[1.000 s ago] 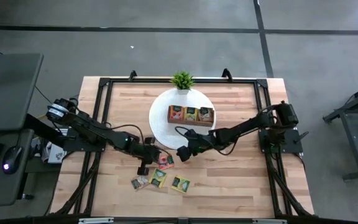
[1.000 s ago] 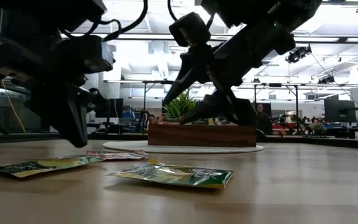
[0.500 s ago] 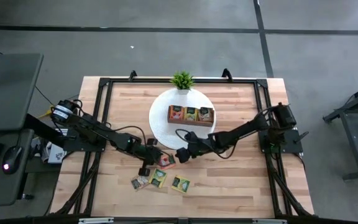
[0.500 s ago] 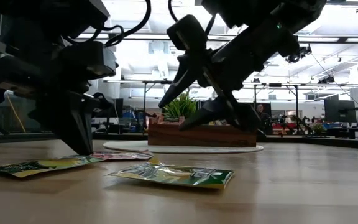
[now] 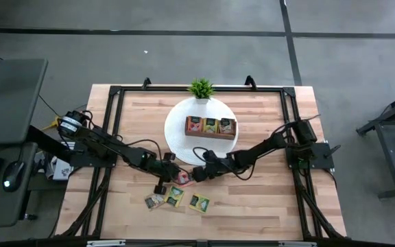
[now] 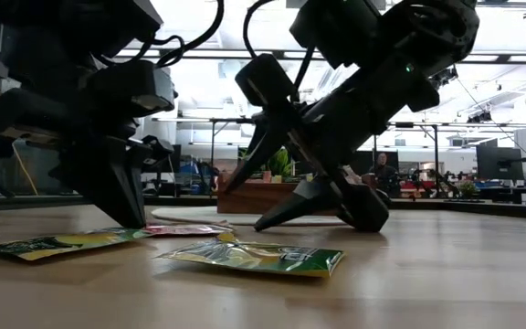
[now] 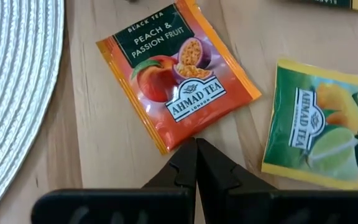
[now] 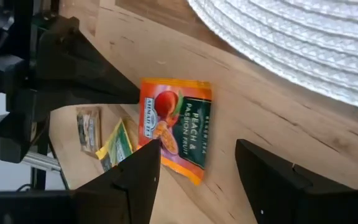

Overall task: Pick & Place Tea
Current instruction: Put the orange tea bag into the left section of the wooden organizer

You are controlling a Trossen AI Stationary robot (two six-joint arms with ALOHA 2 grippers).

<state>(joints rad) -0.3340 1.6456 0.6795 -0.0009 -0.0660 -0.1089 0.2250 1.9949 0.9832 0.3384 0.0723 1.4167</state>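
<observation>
An orange peach-and-passion-fruit tea sachet (image 7: 179, 74) (image 5: 182, 176) lies flat on the wooden table, beside the white round mat. My left gripper (image 7: 196, 142) (image 5: 166, 180) is shut, its tips down at the table on the sachet's left edge. My right gripper (image 8: 197, 168) (image 5: 196, 175) is open and hovers low over the sachet's right side, one finger on either side of it in the right wrist view, touching nothing that I can see. Green and yellow sachets (image 5: 174, 196) (image 5: 199, 202) lie flat nearer the front edge. My left gripper sets its shut fingertips (image 7: 191, 149) against the edge of the orange sachet (image 7: 187, 137), between two of its corners. The fingers slant down from the table's left side. The sachet lies flat on the table (image 6: 176, 229).
A brown wooden tray (image 5: 210, 127) with sachets in its compartments stands on the white round mat (image 5: 177, 134). A small potted plant (image 5: 201, 88) is behind it. A small greyish sachet (image 5: 155, 200) lies by the green ones. Bare wood stretches to the front right.
My right gripper has come down and toward the table's left and near side, over the orange sachet, and has rolled somewhat. My left gripper has sunk a little, until its shut tips are at the table by the sachet's edge. The orange sachet has shifted slightly to the right; the other sachets lie as before.
</observation>
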